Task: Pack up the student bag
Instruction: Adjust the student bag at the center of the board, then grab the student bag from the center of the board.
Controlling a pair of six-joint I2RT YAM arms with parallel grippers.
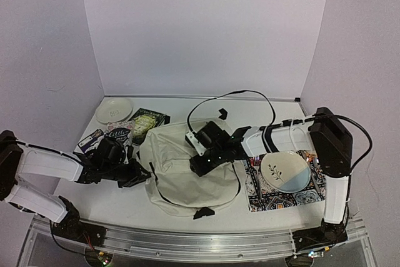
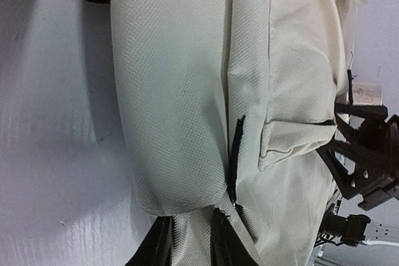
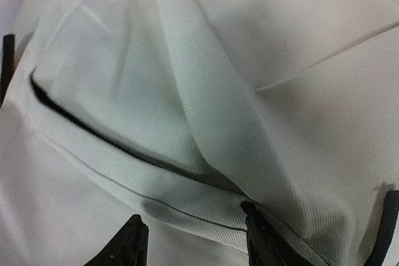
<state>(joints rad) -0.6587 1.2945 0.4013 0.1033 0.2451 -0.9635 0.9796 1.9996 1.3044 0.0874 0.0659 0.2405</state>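
The table [image 1: 106, 201] is carrying the student bag [image 1: 181, 186], which is lying slumped on its side at the middle of the near half. One black strap end [image 1: 204, 212] is pointing toward the near edge.

The left gripper [image 2: 190, 233] is reaching in low from the left and meeting the bag's left edge. It is standing nearly closed, with its dark fingers [image 2: 159, 247] pinching a fold of the cream cloth between them. A short dark zipper slit [image 2: 235, 154] is running up the fabric just beyond that fold.

The right gripper [image 3: 190, 232] is coming in from the right and hanging over the middle of the bag. Its fingers [image 3: 259, 241] are standing wide apart and gripping nothing. Their tips are resting at the wrinkled cloth, just short of a long dark pocket opening [image 3: 93, 135].

To the right of the bag, a patterned mat [image 1: 312, 195] is lying on the table. It is bearing a cream and pale blue plate [image 1: 284, 172] with a leaf sprig on it.

Farther back on the left, three books are lying overlapped beside the bag's far corner: a dark one [image 1: 89, 141], a grey-covered one [image 1: 117, 134] and a green one [image 1: 148, 123]. Beyond them, a white plate [image 1: 114, 110] is sitting near the back wall. A black cable [image 1: 237, 94] is arching over the far side of the table.
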